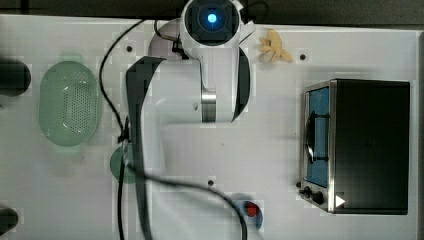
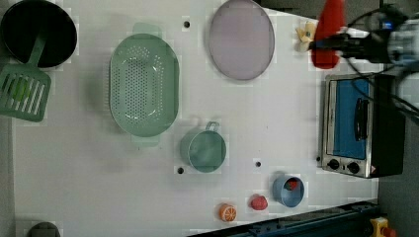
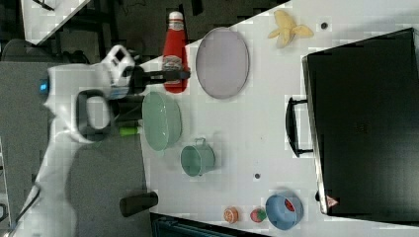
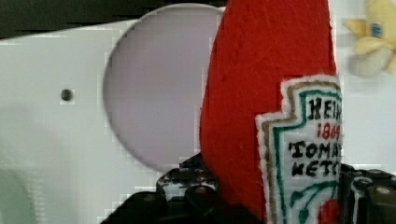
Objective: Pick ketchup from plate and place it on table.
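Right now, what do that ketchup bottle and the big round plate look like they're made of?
The ketchup looks like soft felt or plush: fuzzy red surface and a label with a stitched-looking edge. The plate looks like matte plastic, pale mauve with no shine, though ceramic can't be ruled out.

Arm (image 1: 220,75): glossy white rounded shells, dark grey to black trim at the joints, silver metal band on one link. Round black cap with a glowing blue light on one joint. Black cable (image 1: 165,180) loops alongside the links. Gripper (image 3: 170,75): black, slim dark jaws on a white wrist block with dark fittings.
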{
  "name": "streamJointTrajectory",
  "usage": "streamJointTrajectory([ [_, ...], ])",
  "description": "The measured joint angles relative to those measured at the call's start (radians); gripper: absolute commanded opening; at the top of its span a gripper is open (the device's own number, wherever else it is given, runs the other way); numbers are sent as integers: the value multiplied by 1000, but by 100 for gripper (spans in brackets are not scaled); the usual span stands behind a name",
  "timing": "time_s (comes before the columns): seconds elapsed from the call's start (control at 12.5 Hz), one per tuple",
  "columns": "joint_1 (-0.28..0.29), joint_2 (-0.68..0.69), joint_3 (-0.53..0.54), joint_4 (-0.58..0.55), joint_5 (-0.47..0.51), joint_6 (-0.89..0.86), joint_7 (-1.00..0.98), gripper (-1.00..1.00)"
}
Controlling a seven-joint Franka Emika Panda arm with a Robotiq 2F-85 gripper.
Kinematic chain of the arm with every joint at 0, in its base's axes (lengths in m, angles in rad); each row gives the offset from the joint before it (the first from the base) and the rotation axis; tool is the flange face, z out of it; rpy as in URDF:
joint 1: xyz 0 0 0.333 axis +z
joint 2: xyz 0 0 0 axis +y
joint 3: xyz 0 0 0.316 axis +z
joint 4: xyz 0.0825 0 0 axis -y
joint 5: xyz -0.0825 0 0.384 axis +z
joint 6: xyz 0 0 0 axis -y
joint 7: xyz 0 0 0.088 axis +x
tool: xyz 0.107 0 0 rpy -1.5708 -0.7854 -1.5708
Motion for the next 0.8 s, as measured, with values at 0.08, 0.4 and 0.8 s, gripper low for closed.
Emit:
streamJointTrajectory([
  [0.08,-3,-42,1,-5,-6,-21,25,27],
  [0.4,-10,-222,-19,-152,-6,-78,89,27],
  [0.8,-25,-318,-80,-467,3,-9,105,27],
])
